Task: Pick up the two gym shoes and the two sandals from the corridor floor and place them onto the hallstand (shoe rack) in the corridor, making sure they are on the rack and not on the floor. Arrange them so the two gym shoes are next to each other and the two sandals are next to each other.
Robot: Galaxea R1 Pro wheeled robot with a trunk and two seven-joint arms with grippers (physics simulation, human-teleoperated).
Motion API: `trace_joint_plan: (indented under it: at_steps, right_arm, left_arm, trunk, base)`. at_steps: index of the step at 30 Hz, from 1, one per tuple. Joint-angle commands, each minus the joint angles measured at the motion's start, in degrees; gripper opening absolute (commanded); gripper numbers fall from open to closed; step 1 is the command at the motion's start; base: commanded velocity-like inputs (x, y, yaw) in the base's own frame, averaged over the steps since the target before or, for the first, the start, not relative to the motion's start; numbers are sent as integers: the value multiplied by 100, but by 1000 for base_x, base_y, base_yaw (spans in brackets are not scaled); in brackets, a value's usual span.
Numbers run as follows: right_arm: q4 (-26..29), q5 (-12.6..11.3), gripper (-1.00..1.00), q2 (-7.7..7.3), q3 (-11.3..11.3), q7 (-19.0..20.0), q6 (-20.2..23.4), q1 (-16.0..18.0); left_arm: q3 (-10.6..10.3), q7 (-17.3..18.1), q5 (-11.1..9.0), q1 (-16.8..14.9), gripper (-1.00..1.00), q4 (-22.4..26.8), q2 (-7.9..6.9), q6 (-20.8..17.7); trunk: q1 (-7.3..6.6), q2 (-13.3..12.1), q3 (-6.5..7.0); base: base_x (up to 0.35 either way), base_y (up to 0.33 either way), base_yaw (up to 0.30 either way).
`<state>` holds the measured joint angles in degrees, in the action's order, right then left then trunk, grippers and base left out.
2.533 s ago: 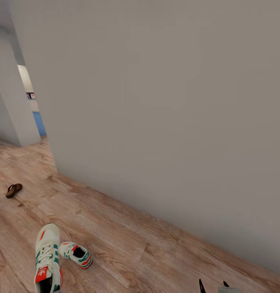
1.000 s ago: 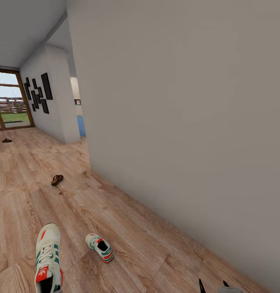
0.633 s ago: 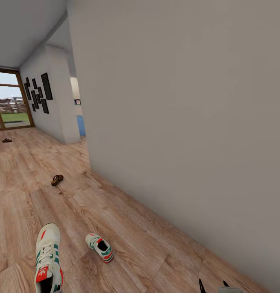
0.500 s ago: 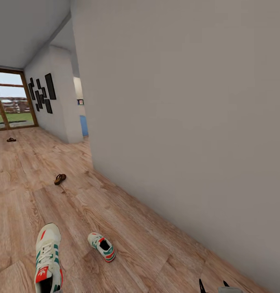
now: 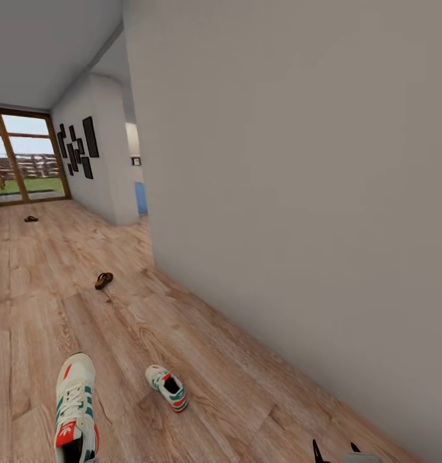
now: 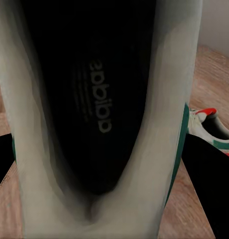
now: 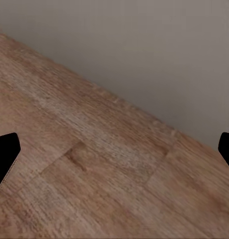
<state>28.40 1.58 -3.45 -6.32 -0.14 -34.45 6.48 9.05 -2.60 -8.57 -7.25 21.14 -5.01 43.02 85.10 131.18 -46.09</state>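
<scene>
One cream-white gym shoe (image 5: 75, 411) is sitting at the lower left of the head view, its long axis running away from the camera, toe forward and red-orange tongue patch toward the camera, its heel cut off by the picture's edge. In the left wrist view this held shoe (image 6: 99, 119) is looming close, dark insole with printed lettering framed by pale padded walls, and the left gripper (image 6: 107, 164) is clamping it between two black fingers (image 6: 206, 169) that are showing on either side. The second gym shoe (image 5: 167, 388) is lying on the wood-grain plank floor (image 5: 234, 386) just beside and right of the first, pointing back and to the left, dark opening facing up. A brown sandal (image 5: 104, 280) is lying farther down the corridor, long axis slanting right; another sandal (image 5: 31, 218) near the glazed door (image 5: 25, 161) is too small to make out. The right gripper (image 7: 114, 159) is hanging over bare planks beside the smooth grey wall (image 5: 298, 180), fingers spread wide with nothing between them; only its dark tips (image 5: 318, 451) are peeking in on the head view
</scene>
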Motion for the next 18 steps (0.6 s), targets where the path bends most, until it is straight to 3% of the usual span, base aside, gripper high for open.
trace_joint_plan:
  at_steps: [1, 18]
  right_arm:
    - [-2, 18, 100, 2, -12, -2, -17, 2]
    - [-10, 10, 100, 9, -10, -4, -3, 2]
  left_arm:
    - [-8, -11, -13, -5, -100, -5, 0, 19]
    - [-8, -6, -13, -5, -100, -5, 0, 15]
  trunk:
    - [-1, 2, -6]
    - [-1, 2, -6]
  base:
    - [0, 0, 239]
    - [0, 0, 269]
